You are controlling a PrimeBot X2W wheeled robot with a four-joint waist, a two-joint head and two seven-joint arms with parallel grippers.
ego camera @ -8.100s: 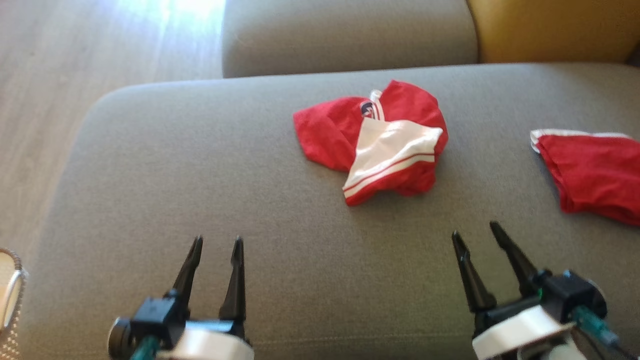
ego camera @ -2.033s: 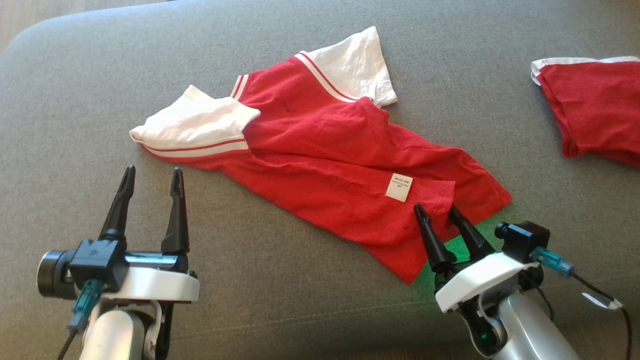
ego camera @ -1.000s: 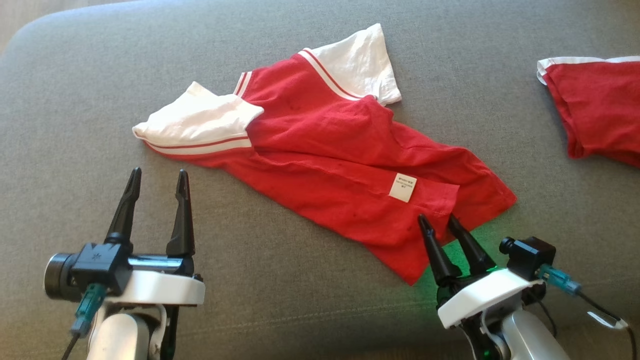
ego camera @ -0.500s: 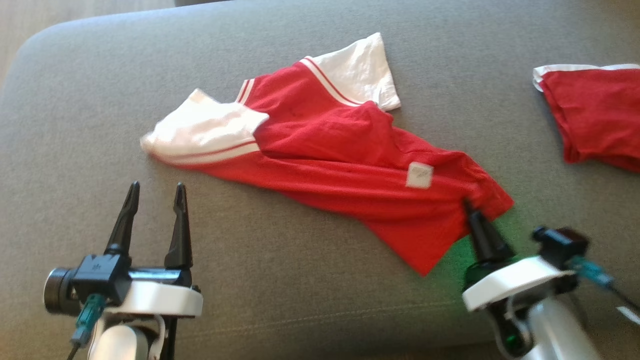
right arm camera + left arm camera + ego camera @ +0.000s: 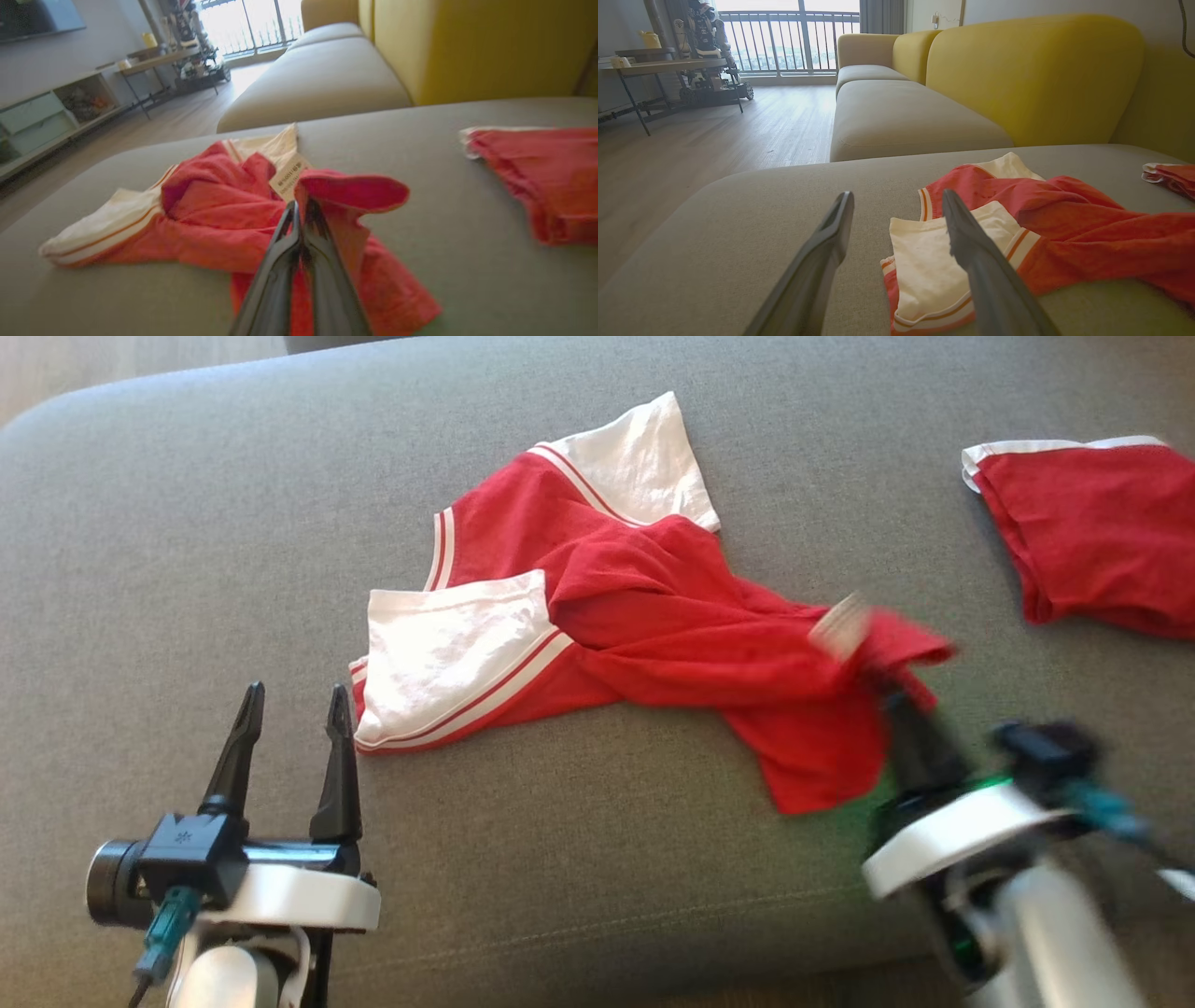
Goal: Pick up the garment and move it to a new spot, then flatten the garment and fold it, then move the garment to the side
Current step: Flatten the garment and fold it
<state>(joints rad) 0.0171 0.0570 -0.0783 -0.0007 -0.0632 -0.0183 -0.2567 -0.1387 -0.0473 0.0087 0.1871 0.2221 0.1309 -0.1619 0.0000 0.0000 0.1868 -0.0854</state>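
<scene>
The garment (image 5: 644, 616) is a red shirt with white sleeves, lying crumpled across the grey sofa cushion (image 5: 187, 523). My right gripper (image 5: 887, 686) is shut on the garment's red hem at its right end and holds that corner lifted, a white label beside it. In the right wrist view the shut gripper (image 5: 301, 207) pinches the raised red fold of the garment (image 5: 219, 214). My left gripper (image 5: 291, 700) stands open at the lower left, just left of the near white sleeve. The left wrist view shows that gripper (image 5: 896, 205) open with the garment (image 5: 1064, 219) lying right of it.
A second red piece of clothing (image 5: 1092, 532) with a white band lies at the cushion's right edge. A yellow sofa back (image 5: 1031, 74) and another grey seat (image 5: 906, 116) stand beyond. Wooden floor (image 5: 691, 140) lies to the left, with a table and shelving farther off.
My right gripper shut on the hem and pulled it to the right. The garment bunched up and its near white sleeve slid right. The left gripper stayed open.
</scene>
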